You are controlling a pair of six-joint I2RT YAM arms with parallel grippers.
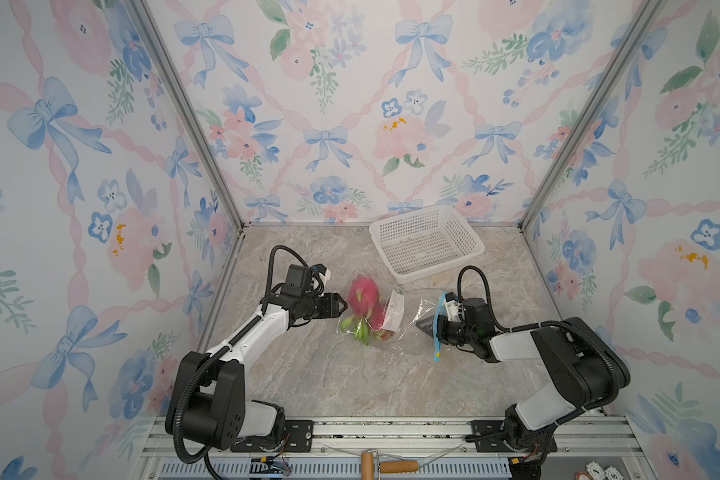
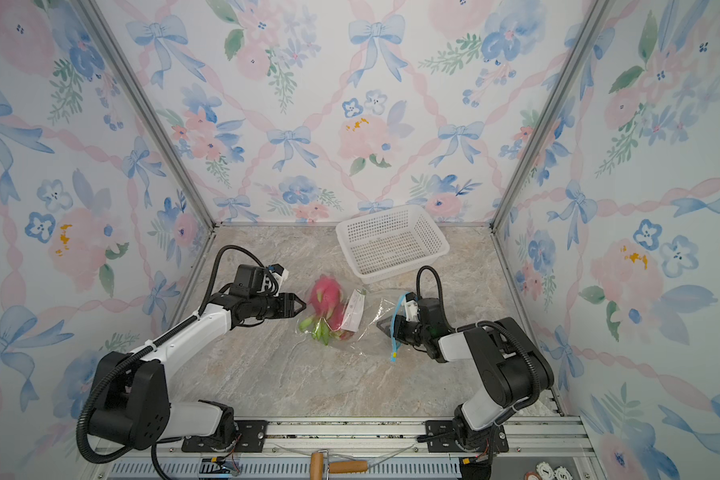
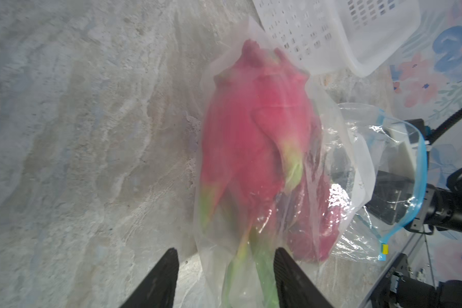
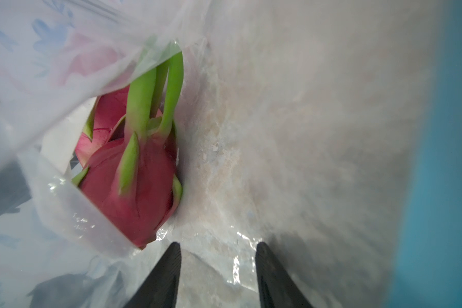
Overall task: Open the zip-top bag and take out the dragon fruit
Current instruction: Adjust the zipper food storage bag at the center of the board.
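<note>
The clear, crinkly plastic zip-top bag lies on its side in the middle of both top views, a little below centre. It rests on the beige marble-patterned tabletop. Inside it, at its left closed end, lies the pink dragon fruit with green-tipped scales; the green tips point toward the lower edge of the frame. A white rectangular paper label shows on the bag just right of the fruit.

The bag's mouth is open at its right end. Its light-blue zip strip loops around the right gripper, which reaches in through the mouth. A small yellow end tab sits at the strip's lower end. In the right wrist view this gripper has its black fingers spread moderately apart over the bag's lower film, with nothing between them. The dragon fruit is just ahead and not touched.

The left gripper is at the bag's closed end, just left of the fruit. In the left wrist view its jaws stand apart, with loose plastic and a green scale between them, unclamped.

A white perforated plastic basket stands apart, above and right of the bag, near the floral back wall.
</note>
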